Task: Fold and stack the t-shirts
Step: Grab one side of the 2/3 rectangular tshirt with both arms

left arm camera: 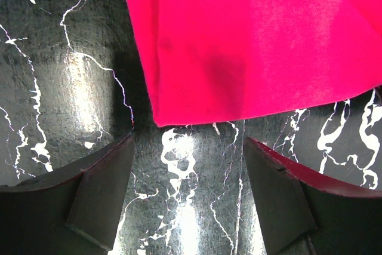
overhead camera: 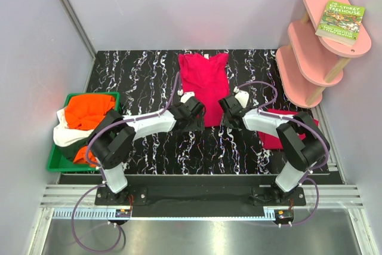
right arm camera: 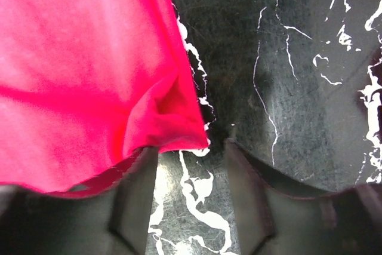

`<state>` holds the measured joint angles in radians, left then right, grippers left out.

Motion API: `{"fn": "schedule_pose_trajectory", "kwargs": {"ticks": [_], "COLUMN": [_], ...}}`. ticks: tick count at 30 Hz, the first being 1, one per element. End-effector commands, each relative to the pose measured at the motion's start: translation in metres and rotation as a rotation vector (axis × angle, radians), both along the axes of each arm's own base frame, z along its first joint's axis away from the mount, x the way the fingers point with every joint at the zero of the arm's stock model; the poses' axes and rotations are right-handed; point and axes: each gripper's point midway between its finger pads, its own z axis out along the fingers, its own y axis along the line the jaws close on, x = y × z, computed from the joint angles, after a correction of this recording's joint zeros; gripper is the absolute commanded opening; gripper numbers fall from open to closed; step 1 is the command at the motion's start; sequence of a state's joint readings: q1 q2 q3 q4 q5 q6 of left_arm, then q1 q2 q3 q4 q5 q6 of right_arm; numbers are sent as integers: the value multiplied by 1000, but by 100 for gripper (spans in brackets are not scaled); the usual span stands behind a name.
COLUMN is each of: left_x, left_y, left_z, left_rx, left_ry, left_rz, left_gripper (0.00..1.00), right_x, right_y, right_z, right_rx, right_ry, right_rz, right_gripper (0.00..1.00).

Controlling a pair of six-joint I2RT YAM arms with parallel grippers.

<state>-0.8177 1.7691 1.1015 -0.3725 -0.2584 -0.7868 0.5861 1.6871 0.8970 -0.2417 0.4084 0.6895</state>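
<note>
On the black white-veined desk (overhead camera: 149, 76) a crimson-pink cloth t-shirt (overhead camera: 205, 82) is laid flat at the middle, near hem presented, seemingly for a two-corner grasp. The left jaws are held wide and empty just short of one corner; the right jaws are parted too, one finger partly hidden by the other corner

A green tray (overhead camera: 59, 164) is seen at the left edge of the black, white-veined table (overhead camera: 137, 70). A pink three-tier shelf (overhead camera: 310, 46) is placed at the far right corner, and a green-covered book (overhead camera: 341, 22) is laid flat on its top tier.
</note>
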Motion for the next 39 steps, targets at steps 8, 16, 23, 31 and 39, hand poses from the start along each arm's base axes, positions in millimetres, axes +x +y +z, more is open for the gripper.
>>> {"fn": "schedule_pose_trajectory", "kwargs": {"ticks": [8,16,23,31,39], "left_x": [8,13,22,27,14], "left_y": [-8,-12,-12,-20,-5], "left_z": [3,2,2,0,-10], "left_rx": [-15,-20,-30,-78,-50], "left_ry": [-14,-18,-27,-11,21], "left_rz": [20,33,89,107,133], "left_gripper": [77,77,76,52,0], "right_x": [-18,-39,-55,-55,-55], "right_y": [-1,-7,-13,-11,-8], "right_z": [-32,-39,-37,-34,-33], "right_rx": [5,16,36,39,48], "right_ry": [114,151,159,153,154], "right_rz": [4,15,16,31,42], "right_gripper": [2,0,0,0,0]}}
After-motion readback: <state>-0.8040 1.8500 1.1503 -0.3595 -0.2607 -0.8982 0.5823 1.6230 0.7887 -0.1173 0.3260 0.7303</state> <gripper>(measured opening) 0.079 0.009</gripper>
